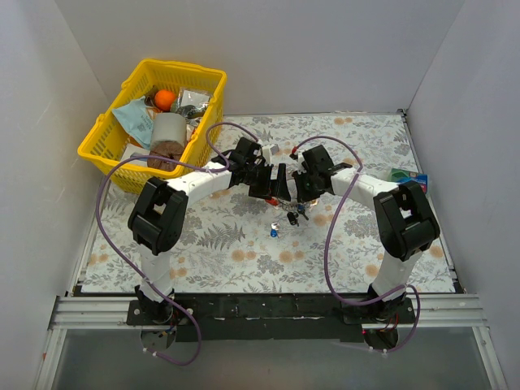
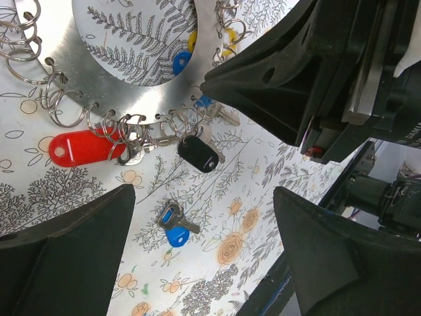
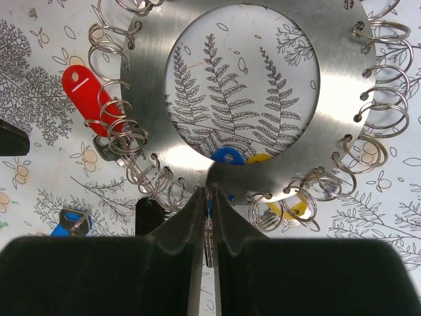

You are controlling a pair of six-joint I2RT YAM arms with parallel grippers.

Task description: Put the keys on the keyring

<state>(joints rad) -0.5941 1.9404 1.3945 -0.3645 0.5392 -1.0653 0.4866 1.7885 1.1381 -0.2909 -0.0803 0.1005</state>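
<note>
Keyring face-on in right end effector

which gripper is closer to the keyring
Right. The right gripper is shut at the rim of the keyring; the left gripper hangs open just short of it.

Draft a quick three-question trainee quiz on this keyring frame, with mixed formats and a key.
1. True or false: the right pincer is shut on the rim of the flat silvery metal keyring disc.
2. The blue-headed metal key lowest in the left wrist view is: A) threaded onto the disc; B) lying on the floral cloth, apart from the disc; C) clamped by the right pincer.
3. Fill in: the left pincer is ___ (open/shut).
Key: 1 false; 2 B; 3 open.
</note>
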